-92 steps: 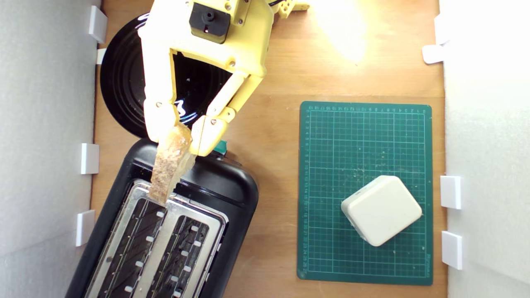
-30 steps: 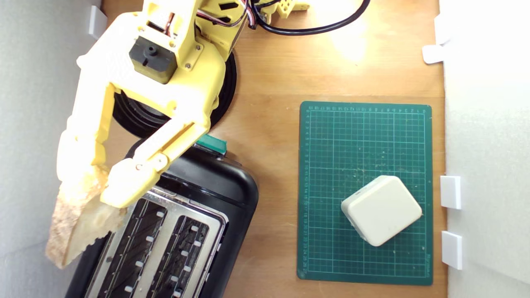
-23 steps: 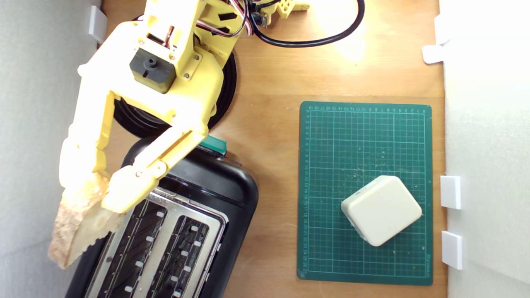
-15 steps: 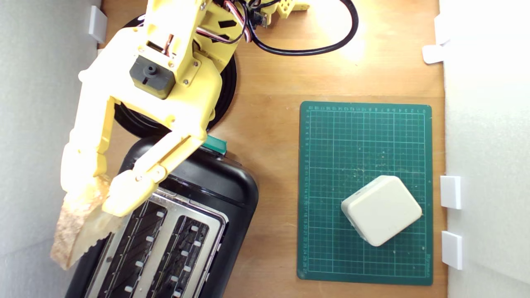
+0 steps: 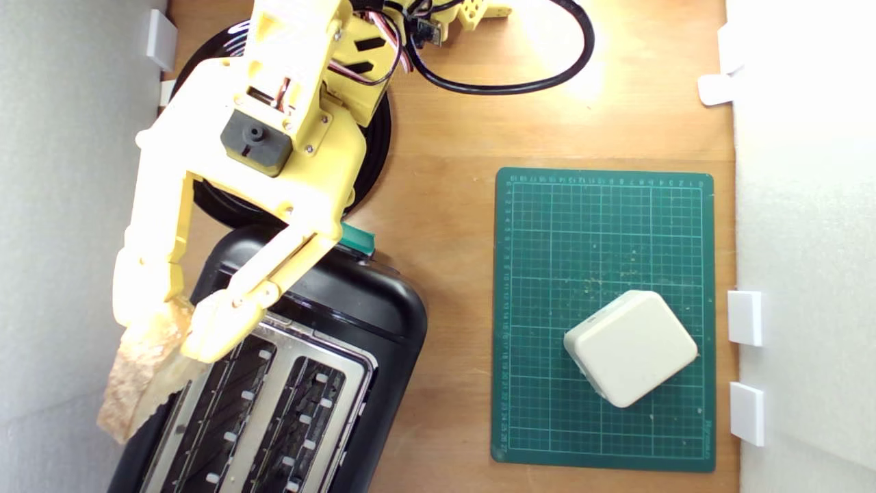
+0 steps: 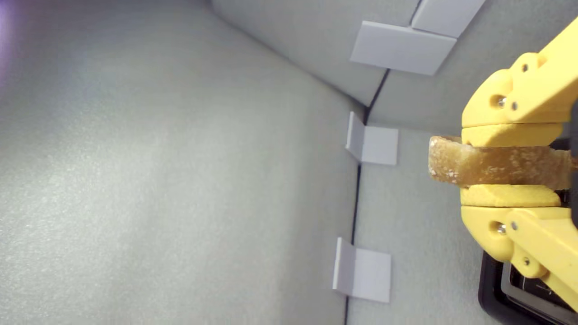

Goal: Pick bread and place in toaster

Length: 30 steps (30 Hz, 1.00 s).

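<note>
- I found the claw (image 5: 176,329) closed on the bread (image 5: 140,380), its fingers pressed against both faces of the slice.
- The bread hung past the toaster's (image 5: 328,308) edge at the exterior view's left, close to the grey wall (image 5: 61,274), outside both slots.
- Risk, in my judgement: lowered from here, the slice would strike the toaster's rim or side and miss the near slot (image 5: 219,397), because it sat off the slot's line.
- Risk: the hold was on one end only, so the free end could swing or tear.
- Against the frame three seconds earlier, the bread had left the top plate's end and moved toward the wall; over the last second it edged back toward the toaster.
</note>
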{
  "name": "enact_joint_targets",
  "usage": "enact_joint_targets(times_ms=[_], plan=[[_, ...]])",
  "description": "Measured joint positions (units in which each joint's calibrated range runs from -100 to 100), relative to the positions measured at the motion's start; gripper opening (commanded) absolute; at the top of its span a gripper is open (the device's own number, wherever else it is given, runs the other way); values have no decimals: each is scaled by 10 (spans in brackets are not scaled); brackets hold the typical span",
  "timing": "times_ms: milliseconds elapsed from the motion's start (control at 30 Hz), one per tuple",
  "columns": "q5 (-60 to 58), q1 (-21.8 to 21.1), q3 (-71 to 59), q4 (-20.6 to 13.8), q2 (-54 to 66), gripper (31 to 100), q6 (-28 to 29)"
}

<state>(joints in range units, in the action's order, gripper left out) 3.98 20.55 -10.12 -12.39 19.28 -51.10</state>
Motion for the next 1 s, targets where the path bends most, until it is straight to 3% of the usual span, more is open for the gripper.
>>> enact_joint_targets(times_ms=[1000], plan=[[0, -17, -29, 2, -26, 469, -11]])
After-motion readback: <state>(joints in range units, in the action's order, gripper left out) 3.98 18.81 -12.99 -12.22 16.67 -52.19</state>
